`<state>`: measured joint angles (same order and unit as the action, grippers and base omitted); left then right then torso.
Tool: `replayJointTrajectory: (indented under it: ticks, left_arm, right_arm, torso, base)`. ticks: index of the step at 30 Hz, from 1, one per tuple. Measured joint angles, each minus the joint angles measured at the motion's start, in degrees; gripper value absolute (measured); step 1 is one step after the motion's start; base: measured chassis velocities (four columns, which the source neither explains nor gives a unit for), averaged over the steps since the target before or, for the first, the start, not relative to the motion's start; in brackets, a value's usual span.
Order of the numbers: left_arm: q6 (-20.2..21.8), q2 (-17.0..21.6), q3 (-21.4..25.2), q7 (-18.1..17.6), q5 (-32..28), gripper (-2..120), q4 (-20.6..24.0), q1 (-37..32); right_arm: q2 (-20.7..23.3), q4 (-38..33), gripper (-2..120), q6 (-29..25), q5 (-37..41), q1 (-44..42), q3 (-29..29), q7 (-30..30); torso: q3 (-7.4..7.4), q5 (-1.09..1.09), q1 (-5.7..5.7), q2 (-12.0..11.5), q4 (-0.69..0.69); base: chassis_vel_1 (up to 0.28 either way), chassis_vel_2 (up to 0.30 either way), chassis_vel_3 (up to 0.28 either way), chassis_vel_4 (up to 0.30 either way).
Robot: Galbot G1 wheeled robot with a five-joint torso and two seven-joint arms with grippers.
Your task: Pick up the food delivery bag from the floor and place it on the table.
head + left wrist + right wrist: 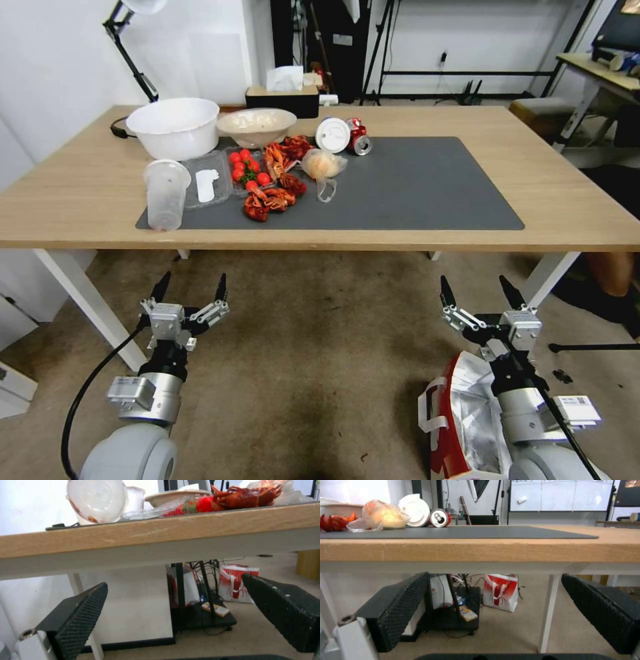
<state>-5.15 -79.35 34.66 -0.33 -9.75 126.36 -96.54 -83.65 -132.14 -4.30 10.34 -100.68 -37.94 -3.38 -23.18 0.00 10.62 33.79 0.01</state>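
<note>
No writing on the boxy white food delivery bag with red sides and silver foil lining can be read. It stands open on the stained beige carpet floor, nearer the robot than the wide light-wood table, under the right gripper. Right and left gripper both hang spread and empty before the table's front edge. On the table's dark grey mat one clear tray holds red tomatoes.

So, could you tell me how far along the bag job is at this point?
Nothing looks done yet: the bag sits on the floor, beside the right arm. Nothing is in hand either; the right end effector and left end effector are both open and empty, below the table edge. Left: grasping the bag, lifting it and setting it on the table.
</note>
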Motion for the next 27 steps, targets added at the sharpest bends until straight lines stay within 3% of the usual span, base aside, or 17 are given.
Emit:
replayJointTrajectory:
  ticks: [27]
  left_arm:
    - [-0.21, 0.33, -0.01, 0.34, 0.07, 100, -1.67, 0.89]
  right_arm:
    - [0.04, 1.01, 100, 0.08, -0.07, 0.77, -0.23, 0.08]
  torso:
    - [3.96, 0.00, -2.42, -6.36, 0.00]
  base:
    - [0.000, 0.000, 0.000, 0.000]
